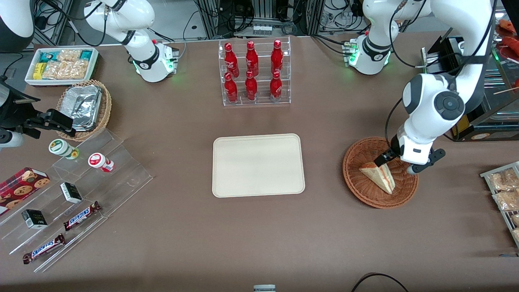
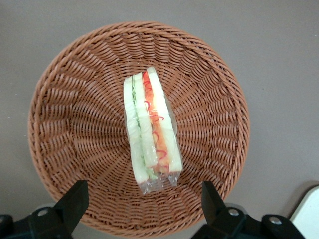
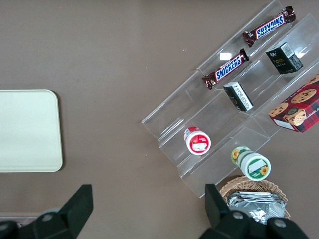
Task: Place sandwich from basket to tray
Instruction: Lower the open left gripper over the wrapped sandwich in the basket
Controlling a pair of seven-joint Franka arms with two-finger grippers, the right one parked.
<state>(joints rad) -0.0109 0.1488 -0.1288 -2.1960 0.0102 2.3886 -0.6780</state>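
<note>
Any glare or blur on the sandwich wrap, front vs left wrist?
Left wrist view: sandwich sharp, filling layers clear, only faint sheen on the wrap; basket weave crisp, light even, and the open gripper has dark, slightly soft fingers. Front view: sandwich small, partly covered by the gripper, no glare; soft shadows on the table.

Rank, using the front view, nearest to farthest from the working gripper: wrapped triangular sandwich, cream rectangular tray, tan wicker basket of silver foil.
1. Wrapped triangular sandwich, in the reddish-brown basket under the open gripper.
2. Cream rectangular tray, mid-table.
3. Tan wicker basket of silver foil, toward the parked arm's end.
</note>
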